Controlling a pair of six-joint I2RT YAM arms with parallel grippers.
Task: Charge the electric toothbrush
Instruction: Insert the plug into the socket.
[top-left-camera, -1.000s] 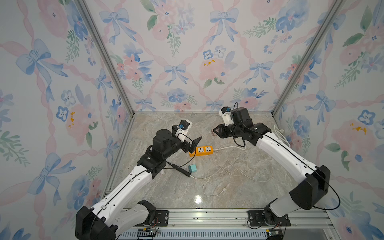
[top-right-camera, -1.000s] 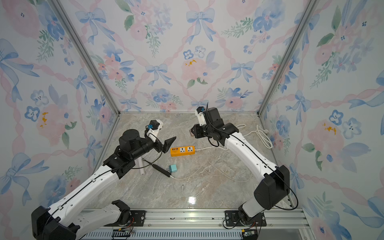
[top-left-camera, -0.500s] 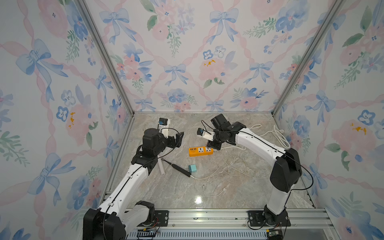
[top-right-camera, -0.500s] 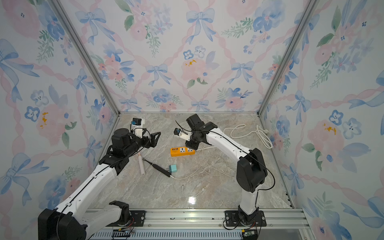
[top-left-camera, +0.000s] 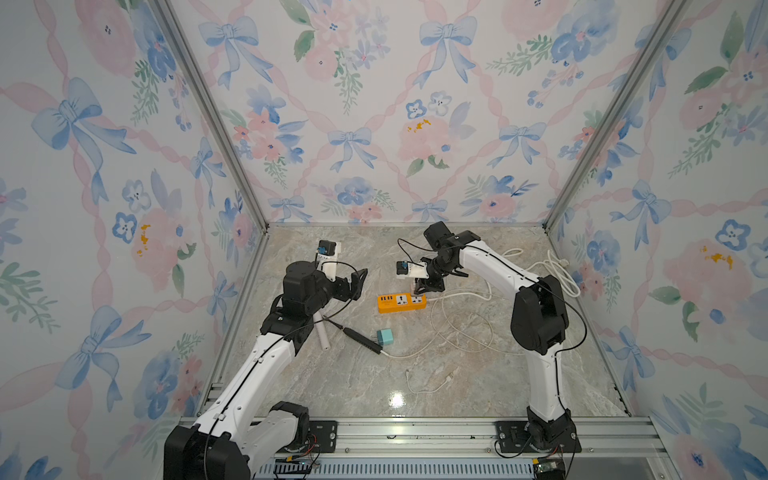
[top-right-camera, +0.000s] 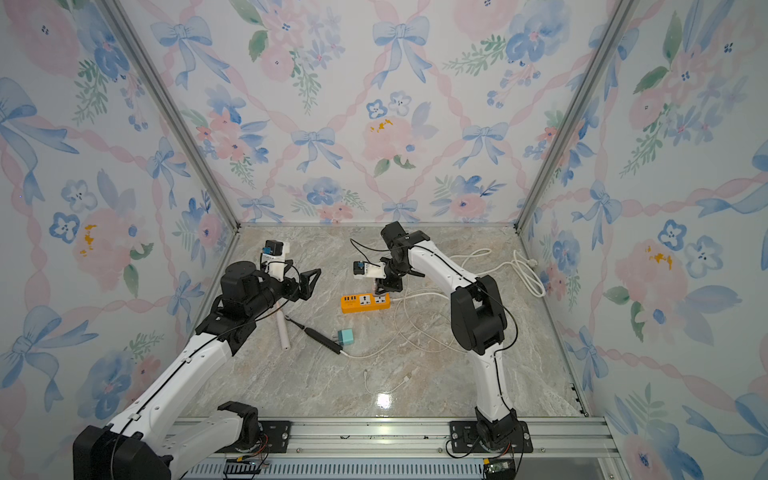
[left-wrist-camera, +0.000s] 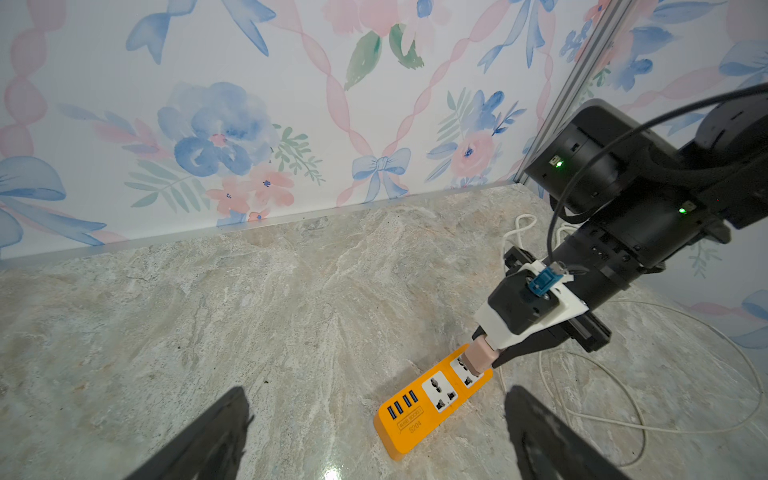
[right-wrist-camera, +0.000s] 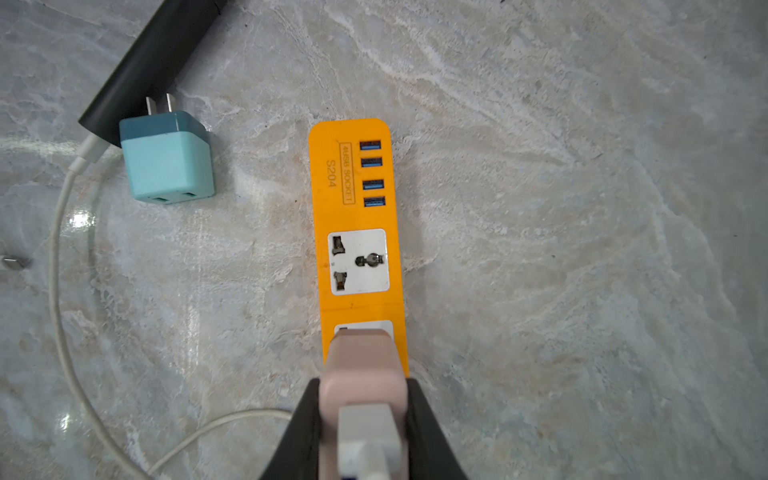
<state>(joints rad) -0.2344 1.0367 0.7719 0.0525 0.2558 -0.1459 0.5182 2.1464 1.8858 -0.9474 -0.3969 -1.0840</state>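
Right gripper (right-wrist-camera: 361, 388) clamps the plug (right-wrist-camera: 360, 357) on the strip's (right-wrist-camera: 353, 174) end socket; I can't confirm it's seated. Toothbrush (top-left-camera: 355, 336) looks cabled. Left gripper (top-left-camera: 358, 283) spread wide, empty.

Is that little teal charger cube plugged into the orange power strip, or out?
Out. The teal charger cube lies on the table beside the orange power strip, both metal prongs bare.

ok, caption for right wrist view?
Right gripper holds a pink adapter at the end socket of the orange power strip; teal charger lies alongside.
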